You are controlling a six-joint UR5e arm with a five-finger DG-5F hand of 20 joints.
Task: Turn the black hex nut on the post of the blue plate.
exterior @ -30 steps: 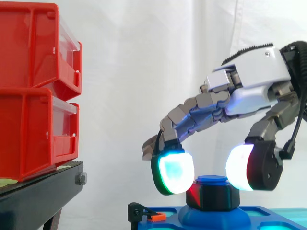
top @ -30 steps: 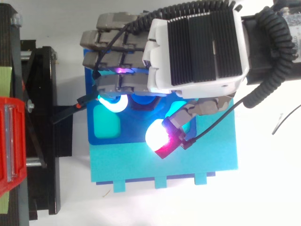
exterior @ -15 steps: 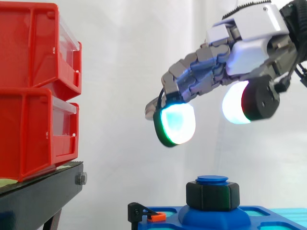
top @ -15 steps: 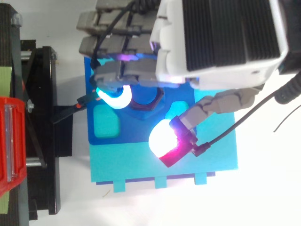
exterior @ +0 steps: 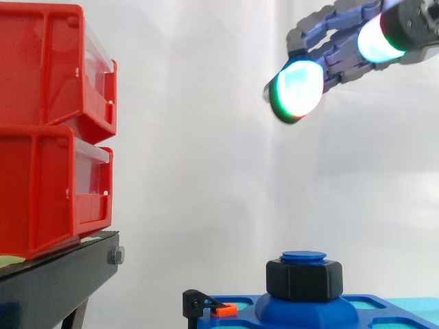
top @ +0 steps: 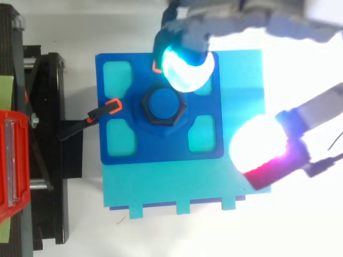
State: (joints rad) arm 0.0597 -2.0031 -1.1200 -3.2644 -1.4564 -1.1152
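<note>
We see the hand (exterior: 336, 44) high above the black hex nut (exterior: 304, 279), fingers spread loose and holding nothing.
Open air lies between its glowing fingertips (exterior: 296, 89) and the nut, so all of the nut's sides are free. The nut sits on the post (exterior: 304, 257) at the middle of the blue plate (top: 161, 150), with the post's blue cap showing just over it. From above, we find one cyan pad (top: 185, 67) over the plate just beside the nut. A white and red one is well off to the side, over the cyan base (top: 182, 184). A black clamp (top: 96, 114) with an orange tip reaches the plate from the black stand (exterior: 55, 281). The red bins (exterior: 48, 130) stand well apart from the nut, and the white curtain (exterior: 206, 137) hangs behind.
</note>
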